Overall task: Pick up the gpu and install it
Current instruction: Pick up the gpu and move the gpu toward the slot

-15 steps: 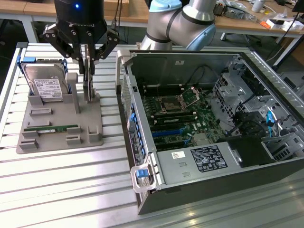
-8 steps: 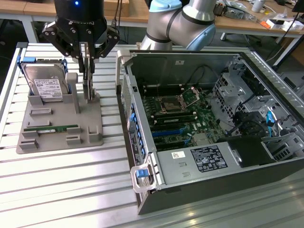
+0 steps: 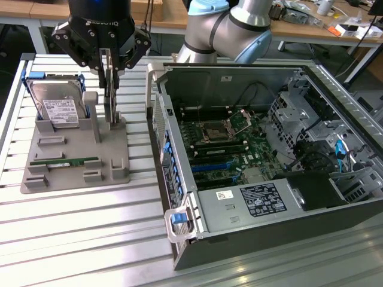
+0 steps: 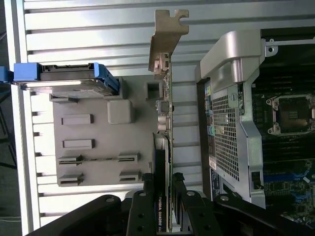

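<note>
The ribbed aluminium bench (image 3: 72, 239) carries a grey plastic holder tray (image 3: 72, 173) just beside an open black computer case (image 3: 269, 203). The gpu (image 4: 167, 123), a thin black card with a silver bracket, stands on edge in the tray. Its long axis runs parallel to the case's side wall, with the bracket toward the silver hard drive (image 3: 57, 104). The black end effector (image 3: 109, 75) is clenched on the card's two broad faces.

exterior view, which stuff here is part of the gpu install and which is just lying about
job in hand:
gpu, on edge, gripped by the jaws
open computer case with its motherboard

lying about:
hard drive
green memory stick on the grey holder
</note>
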`<state>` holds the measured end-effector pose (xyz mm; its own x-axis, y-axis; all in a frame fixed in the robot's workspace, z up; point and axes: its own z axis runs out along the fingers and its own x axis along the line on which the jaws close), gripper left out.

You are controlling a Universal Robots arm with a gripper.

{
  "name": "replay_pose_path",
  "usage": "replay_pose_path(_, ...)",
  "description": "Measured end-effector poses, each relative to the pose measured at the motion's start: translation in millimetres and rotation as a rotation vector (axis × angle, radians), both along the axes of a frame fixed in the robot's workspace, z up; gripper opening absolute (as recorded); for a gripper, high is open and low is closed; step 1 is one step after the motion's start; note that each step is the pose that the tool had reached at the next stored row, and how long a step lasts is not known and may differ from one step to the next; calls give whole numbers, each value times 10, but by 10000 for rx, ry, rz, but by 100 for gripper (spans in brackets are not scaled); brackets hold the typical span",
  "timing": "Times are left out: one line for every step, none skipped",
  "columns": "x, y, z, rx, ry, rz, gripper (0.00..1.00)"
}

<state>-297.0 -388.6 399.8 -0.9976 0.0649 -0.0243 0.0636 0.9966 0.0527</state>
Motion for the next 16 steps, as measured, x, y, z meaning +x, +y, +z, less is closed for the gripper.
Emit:
replay_pose_path(0,0,5,0,0,0,26)
replay_pose_path(0,0,9,-1,1,0,26)
replay_pose_path(0,0,17,0,1,0,26)
replay_pose_path(0,0,26,0,0,0,26)
replay_pose_path(0,0,33,-1,1,0,26)
replay_pose_path(0,0,40,0,1,0,26)
replay_pose_path(0,0,46,0,0,0,26)
replay_pose_path(0,0,61,0,1,0,26)
replay_pose_path(0,0,72,0,1,0,26)
replay_pose_path(0,0,92,0,1,0,26)
replay_pose_path(0,0,100,0,1,0,26)
replay_pose_path(0,0,113,0,1,0,26)
replay_pose_path(0,0,117,0,1,0,26)
replay_pose_path(0,0,120,0,0,0,26)
replay_pose_path(0,0,129,0,1,0,26)
replay_pose_path(0,0,141,1,0,0,26)
